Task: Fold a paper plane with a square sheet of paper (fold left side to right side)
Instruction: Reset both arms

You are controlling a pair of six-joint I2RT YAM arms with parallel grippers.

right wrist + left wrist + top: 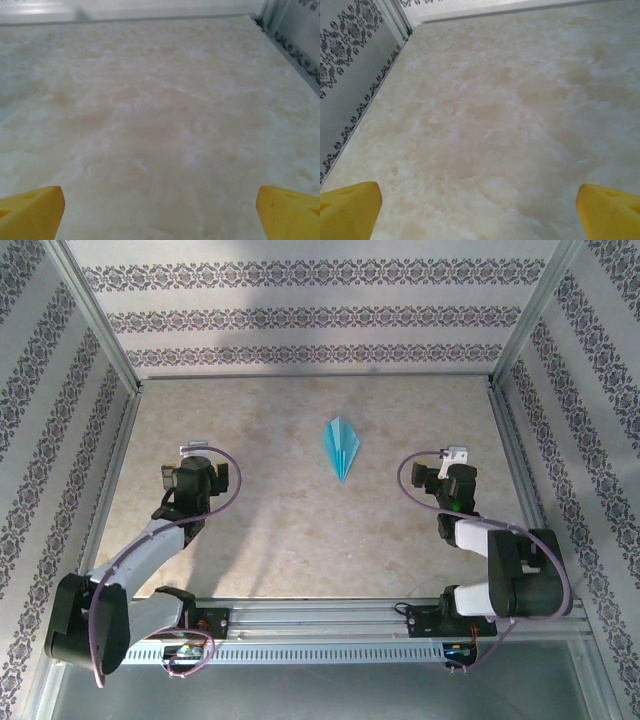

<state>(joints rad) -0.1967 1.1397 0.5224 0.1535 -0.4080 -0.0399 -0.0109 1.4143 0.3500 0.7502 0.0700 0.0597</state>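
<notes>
The square sheet of paper lies folded into a turquoise-blue paper plane (340,448), a narrow dart with fan-like creases and its tip pointing toward the arms, flat on the table's far middle. My left gripper (194,454) hovers well to its left, open and holding nothing. My right gripper (452,458) hovers nearer to it, on its right, also open and holding nothing. In the left wrist view the left gripper (480,212) has its yellow fingertips (350,210) spread wide over bare table. In the right wrist view the right gripper (160,212) stands the same, fingertips (287,210) far apart.
The beige marbled table (300,530) is walled by patterned panels on the left (50,430), back (310,315) and right (590,430), with metal frame rails. A slotted rail (330,625) with the arm bases runs along the near edge.
</notes>
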